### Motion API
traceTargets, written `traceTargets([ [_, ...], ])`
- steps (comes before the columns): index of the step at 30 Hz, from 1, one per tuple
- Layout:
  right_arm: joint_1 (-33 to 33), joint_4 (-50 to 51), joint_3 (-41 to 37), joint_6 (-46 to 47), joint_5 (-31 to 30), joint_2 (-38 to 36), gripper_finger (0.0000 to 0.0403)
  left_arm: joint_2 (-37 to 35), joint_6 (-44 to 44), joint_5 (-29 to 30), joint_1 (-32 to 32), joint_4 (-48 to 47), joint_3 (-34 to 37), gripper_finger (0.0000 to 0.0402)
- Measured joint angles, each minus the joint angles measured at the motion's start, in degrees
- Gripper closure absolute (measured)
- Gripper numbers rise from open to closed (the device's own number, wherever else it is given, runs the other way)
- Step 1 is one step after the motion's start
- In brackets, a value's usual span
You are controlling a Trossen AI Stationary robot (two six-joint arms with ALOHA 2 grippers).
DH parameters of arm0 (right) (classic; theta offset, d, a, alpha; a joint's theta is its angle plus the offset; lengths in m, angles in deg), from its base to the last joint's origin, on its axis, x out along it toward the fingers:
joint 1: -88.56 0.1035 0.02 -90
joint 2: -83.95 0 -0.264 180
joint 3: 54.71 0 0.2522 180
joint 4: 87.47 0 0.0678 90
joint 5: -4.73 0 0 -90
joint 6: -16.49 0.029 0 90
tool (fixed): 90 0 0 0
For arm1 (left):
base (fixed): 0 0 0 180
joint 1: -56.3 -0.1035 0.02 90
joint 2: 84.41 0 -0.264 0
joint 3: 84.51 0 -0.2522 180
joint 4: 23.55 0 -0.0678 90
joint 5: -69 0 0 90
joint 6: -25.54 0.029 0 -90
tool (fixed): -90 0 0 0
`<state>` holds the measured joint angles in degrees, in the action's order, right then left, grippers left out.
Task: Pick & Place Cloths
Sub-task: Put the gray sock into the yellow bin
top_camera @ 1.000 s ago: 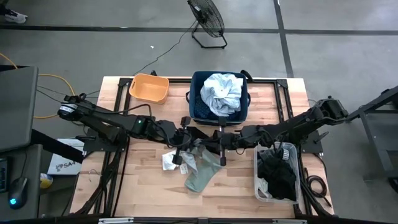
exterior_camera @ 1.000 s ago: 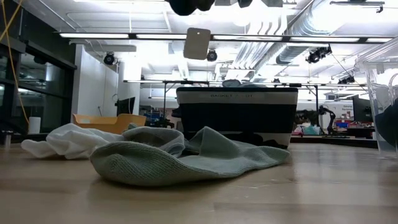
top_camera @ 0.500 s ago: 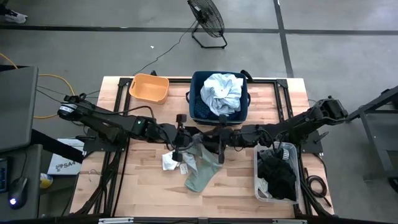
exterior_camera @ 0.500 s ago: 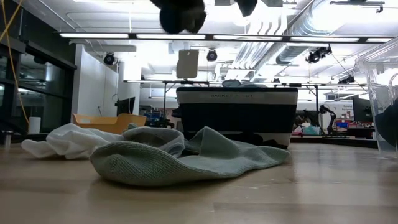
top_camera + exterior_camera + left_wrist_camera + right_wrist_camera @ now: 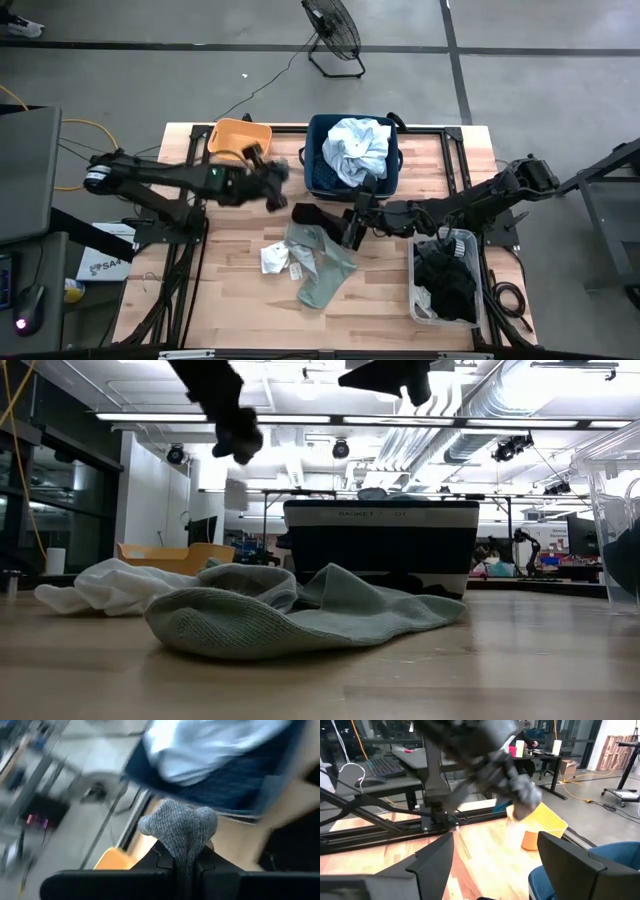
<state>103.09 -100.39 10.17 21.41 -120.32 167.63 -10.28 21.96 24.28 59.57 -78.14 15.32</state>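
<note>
A wooden table (image 5: 240, 310) carries the sorting job, with a navy bin (image 5: 320, 170) at its far edge already holding a pale shirt (image 5: 358, 148) and an orange tub (image 5: 238, 141) at the far left corner. A clear bin (image 5: 420, 300) of black pieces (image 5: 450, 280) stands at the near right corner. A grey-green sock (image 5: 322, 270) and a small white piece (image 5: 272, 260) lie mid-table. The left gripper (image 5: 272, 178), clamped on a grey sock (image 5: 181, 825), hangs between tub and navy bin. To finish cleanly it should probably carry the sock fully over the orange tub's rim before letting go. The right gripper (image 5: 352, 228), fingers apart and empty, waits just beside a black piece (image 5: 308, 213) near the table's middle.
</note>
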Motion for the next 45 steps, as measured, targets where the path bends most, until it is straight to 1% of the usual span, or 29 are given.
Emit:
traceTargets([
  [3,0.0,0.4,0.0,0.0,0.0,0.0,0.0125,-1.7,-3.7,-0.3,-6.2,-4.6,0.0,0.0398],
  [5,0.0,0.8,0.0,0.0,0.0,0.0,0.0127,-2.3,-5.5,-1.5,-10.5,-5.9,0.0,0.0398],
  [7,0.0,0.7,0.0,0.0,0.0,0.0,0.0128,-2.9,-6.1,-4.0,-15.1,-8.3,0.2,0.0398],
  [11,0.0,0.9,0.0,0.0,0.0,0.0,0.0128,-2.9,-5.5,-10.2,-23.5,-7.7,1.8,0.0398],
  [14,0.0,1.0,0.0,0.0,0.0,0.0,0.0129,-2.9,-3.9,-14.3,-30.1,-4.9,4.1,0.0398],
  [19,0.0,1.2,0.0,0.0,0.0,0.0,0.013,-2.8,-2.1,-25.5,-42.1,2.4,9.5,0.0398],
  [22,0.0,1.3,0.0,0.0,0.0,0.0,0.013,-2.8,-1.5,-30.4,-49.1,6.0,11.4,0.0398],
  [25,-0.1,1.3,0.0,0.0,0.0,0.0,0.013,-2.7,-2.9,-34.1,-54.0,7.5,12.2,0.0398],
  [28,-0.4,1.3,0.0,0.1,0.1,0.0,0.013,-2.7,-4.1,-37.3,-57.0,7.4,13.3,0.0398],
  [31,-0.9,1.3,0.0,1.7,0.1,0.0,0.013,-2.7,-4.9,-38.9,-58.6,7.9,14.4,0.0398],
  [38,-1.9,1.8,0.0,4.5,0.8,0.0,0.013,0.0,-7.9,-38.5,-59.3,9.5,16.2,0.0398],
  [43,-1.9,2.1,0.0,4.5,0.8,0.0,0.013,4.3,-10.1,-38.3,-59.1,12.2,17.2,0.0398],
  [45,-1.9,2.6,0.0,4.5,0.8,0.0,0.013,6.1,-10.5,-37.3,-59.1,12.8,17.2,0.0394],
])
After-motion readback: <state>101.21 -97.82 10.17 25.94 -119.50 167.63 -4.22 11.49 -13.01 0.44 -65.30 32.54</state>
